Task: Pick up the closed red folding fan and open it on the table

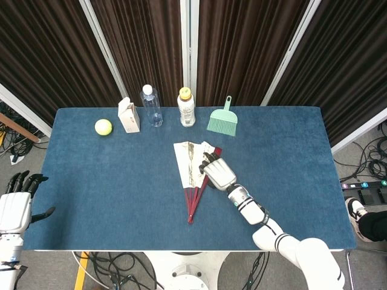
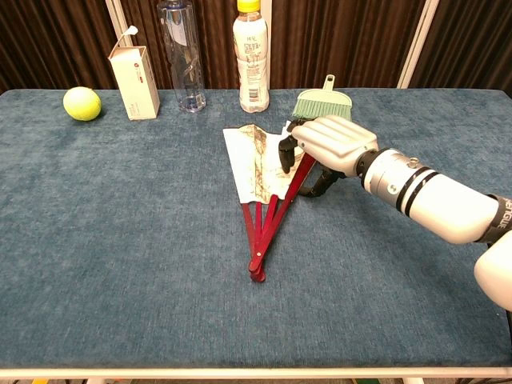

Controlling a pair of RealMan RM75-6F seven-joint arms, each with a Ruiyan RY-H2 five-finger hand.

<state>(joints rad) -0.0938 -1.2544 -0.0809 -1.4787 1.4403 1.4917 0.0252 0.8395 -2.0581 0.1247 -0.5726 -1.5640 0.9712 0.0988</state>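
Note:
The red folding fan (image 1: 190,172) lies partly spread on the blue table (image 1: 91,193), its pale leaf pointing away from me and its pivot near me. In the chest view my right hand (image 2: 332,144) sits over the fan's (image 2: 256,164) right side. Its fingertips (image 2: 284,154) touch the leaf and its thumb stands to the right of the outer red rib, with almost no gap. The rib's far end is hidden under the hand. The head view shows my right hand (image 1: 219,172) in the same place. My left hand (image 1: 15,205) hangs off the table's left edge, fingers apart, holding nothing.
Along the far edge stand a yellow-green ball (image 1: 103,127), a small white carton (image 1: 128,115), a clear bottle (image 1: 151,107), a white bottle with a yellow cap (image 1: 187,107) and a green hand brush (image 1: 223,118). The brush lies just beyond my right hand.

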